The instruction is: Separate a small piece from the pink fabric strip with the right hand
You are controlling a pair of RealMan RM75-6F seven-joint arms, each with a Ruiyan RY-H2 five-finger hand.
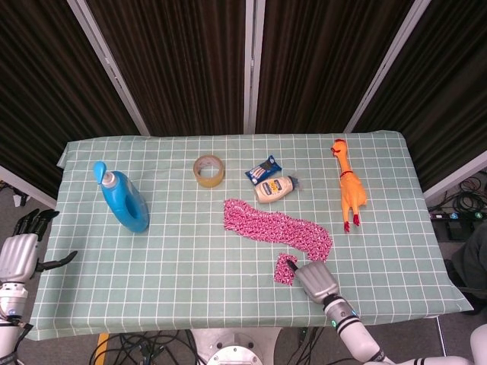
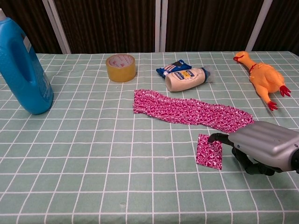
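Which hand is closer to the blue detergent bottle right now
The left. The left hand hangs off the table's left edge, just left of and nearer than the blue detergent bottle. The right hand is far across the table, at the small pink piece.

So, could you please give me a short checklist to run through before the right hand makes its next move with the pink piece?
1. Small piece apart from the pink fabric strip: ok, bare tablecloth shows between them.
2. Right hand in contact with the piece: ok, a fingertip meets its far right corner.
3. Firm grip on the piece: cannot tell, the fingers underneath are hidden.
4. Strip lying flat on the table: ok.
5. Mayonnaise bottle and rubber chicken out of the hand's way: ok.
6. Left hand off the table, holding nothing: ok.
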